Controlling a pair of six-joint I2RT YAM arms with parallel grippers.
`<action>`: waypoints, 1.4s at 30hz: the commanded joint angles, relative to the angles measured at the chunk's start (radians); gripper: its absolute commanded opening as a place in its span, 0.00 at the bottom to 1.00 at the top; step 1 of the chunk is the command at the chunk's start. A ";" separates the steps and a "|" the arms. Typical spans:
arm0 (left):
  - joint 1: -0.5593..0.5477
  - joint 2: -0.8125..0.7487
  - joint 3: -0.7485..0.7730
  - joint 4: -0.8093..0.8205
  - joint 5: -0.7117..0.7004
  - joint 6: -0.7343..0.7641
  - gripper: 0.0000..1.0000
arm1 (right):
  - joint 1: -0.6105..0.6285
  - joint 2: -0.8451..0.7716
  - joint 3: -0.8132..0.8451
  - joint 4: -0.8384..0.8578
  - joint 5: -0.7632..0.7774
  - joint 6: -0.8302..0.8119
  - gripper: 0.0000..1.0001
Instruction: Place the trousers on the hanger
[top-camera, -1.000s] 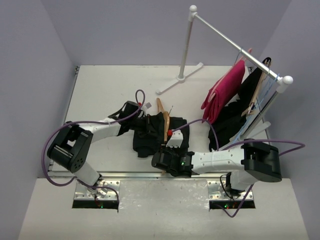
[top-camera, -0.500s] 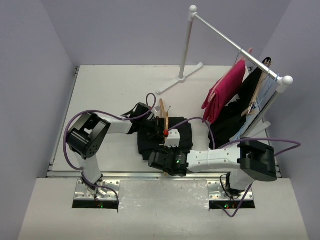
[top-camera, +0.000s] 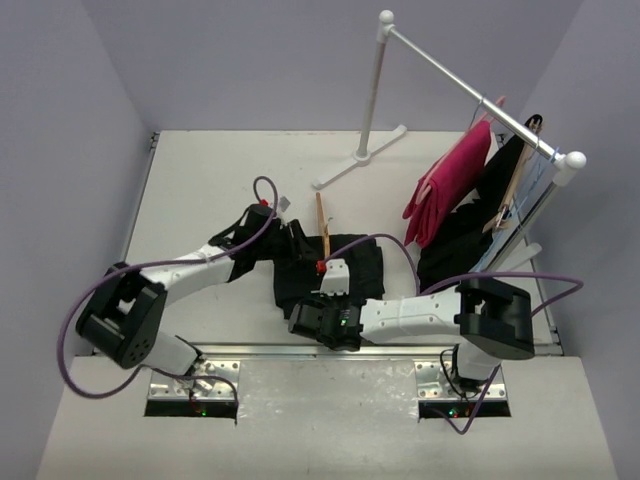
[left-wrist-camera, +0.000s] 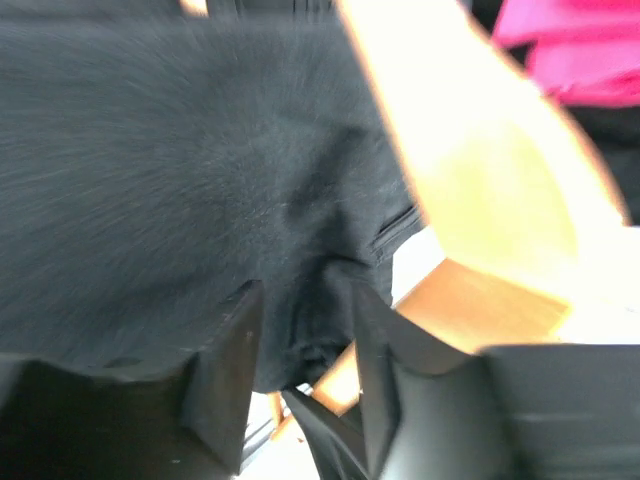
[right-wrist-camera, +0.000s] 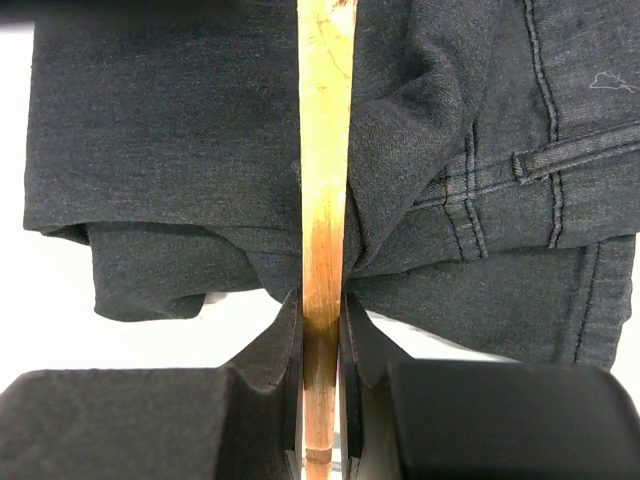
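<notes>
Right gripper (right-wrist-camera: 322, 305) is clamped tight on the bar of the wooden hanger (right-wrist-camera: 323, 150), black trousers (right-wrist-camera: 170, 150) bunched on both sides of it on the table (top-camera: 200, 180), while the left gripper (left-wrist-camera: 305, 325) shows fingers apart above the fabric, with nothing between them.

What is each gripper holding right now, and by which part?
Right gripper: clamped on the hanger, near one end of its wood. Left gripper: jaws parted and empty, over the trousers.
</notes>
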 joint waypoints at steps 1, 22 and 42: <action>0.036 -0.209 -0.046 -0.091 -0.249 -0.022 0.48 | 0.004 0.010 0.013 0.030 -0.053 -0.002 0.00; 0.075 -0.467 -0.347 0.413 -0.015 -0.064 0.68 | 0.016 0.165 0.163 -0.018 -0.044 -0.059 0.00; -0.059 -0.232 -0.168 0.185 -0.218 0.027 0.65 | 0.016 0.003 -0.092 0.357 -0.182 -0.284 0.01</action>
